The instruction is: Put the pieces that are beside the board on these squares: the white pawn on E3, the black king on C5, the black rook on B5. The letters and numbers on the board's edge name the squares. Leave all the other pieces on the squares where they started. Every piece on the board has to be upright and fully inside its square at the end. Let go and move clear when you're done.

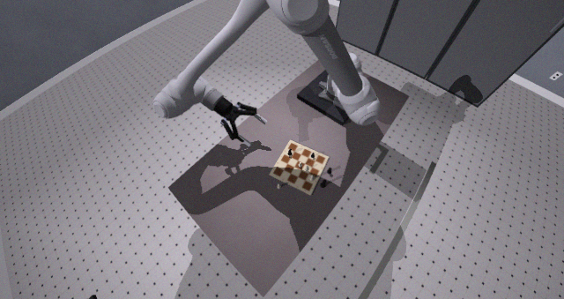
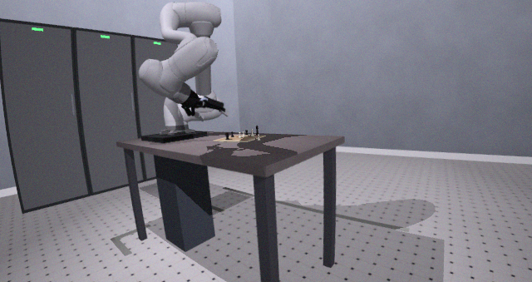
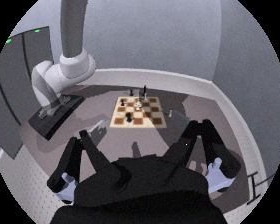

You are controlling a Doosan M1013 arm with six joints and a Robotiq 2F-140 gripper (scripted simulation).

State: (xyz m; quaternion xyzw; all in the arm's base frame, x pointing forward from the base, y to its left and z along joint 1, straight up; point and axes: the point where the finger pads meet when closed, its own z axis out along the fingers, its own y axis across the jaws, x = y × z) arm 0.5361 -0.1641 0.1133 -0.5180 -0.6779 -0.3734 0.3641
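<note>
The chessboard (image 1: pixel 302 168) lies on the dark table, with a few black and white pieces standing on it. A small white pawn (image 1: pixel 278 185) stands just off the board's near-left edge. Two black pieces stand off its right side, one (image 1: pixel 330 171) further back and one (image 1: pixel 323 184) nearer; I cannot tell which is the king and which the rook. My gripper (image 1: pixel 252 130) is open and empty. It hangs in the air above the table, well to the left of the board. In the wrist view the board (image 3: pixel 139 111) shows beyond the spread fingers. The side view shows the gripper (image 2: pixel 216 107) higher than the board (image 2: pixel 238 138) and to its left.
The arm's black base plate (image 1: pixel 323 100) sits at the table's far end, behind the board. Dark cabinets (image 1: pixel 441 26) stand behind the table. The table's edges run close to the board's right side.
</note>
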